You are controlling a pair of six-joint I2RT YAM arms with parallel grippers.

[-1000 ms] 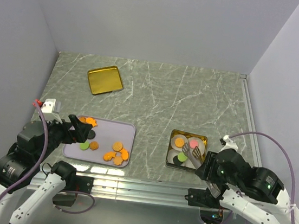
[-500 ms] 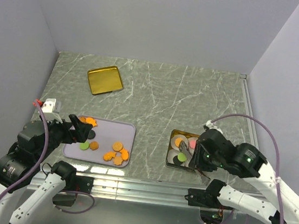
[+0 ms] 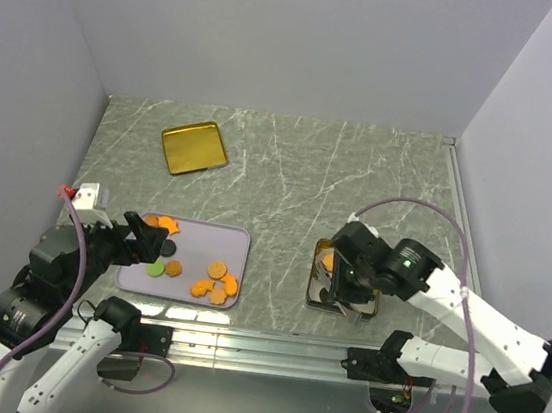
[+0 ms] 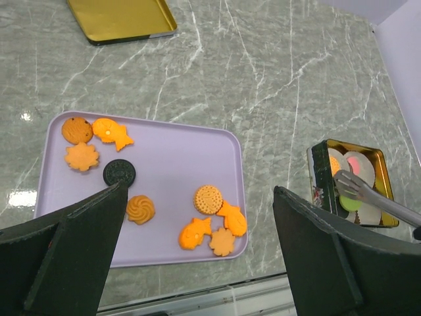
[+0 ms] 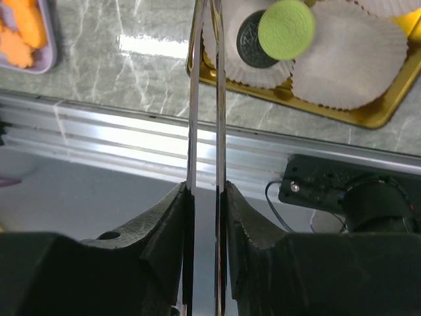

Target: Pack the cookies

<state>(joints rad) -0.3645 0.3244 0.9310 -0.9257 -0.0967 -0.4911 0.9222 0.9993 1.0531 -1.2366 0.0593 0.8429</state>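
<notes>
Several cookies (image 3: pixel 214 282) lie on a purple tray (image 3: pixel 193 229), mostly orange ones (image 4: pixel 208 198) plus a black one (image 4: pixel 119 172). My left gripper (image 3: pixel 146 236) hovers open over the tray's left part, nothing between its fingers (image 4: pixel 79 243). My right gripper (image 3: pixel 351 274) is over a gold tin (image 3: pixel 322 247) and shut on metal tongs (image 5: pixel 195 99). The tong blades run close together toward the tin's near-left corner. A green cookie (image 5: pixel 286 20) and a black cookie (image 5: pixel 250 36) rest in a paper cup there. The tong tips (image 4: pixel 348 183) reach over the tin.
A gold lid (image 3: pixel 194 147) lies at the back left of the marble table. White paper cups (image 5: pixel 348 59) fill the tin (image 5: pixel 368 118). A metal rail (image 5: pixel 118 138) runs along the table's near edge, just below the tin.
My right arm has swung left and forward from the right side until it covers the tin, and its jaws have squeezed the tongs narrower. The left arm has stayed still.
</notes>
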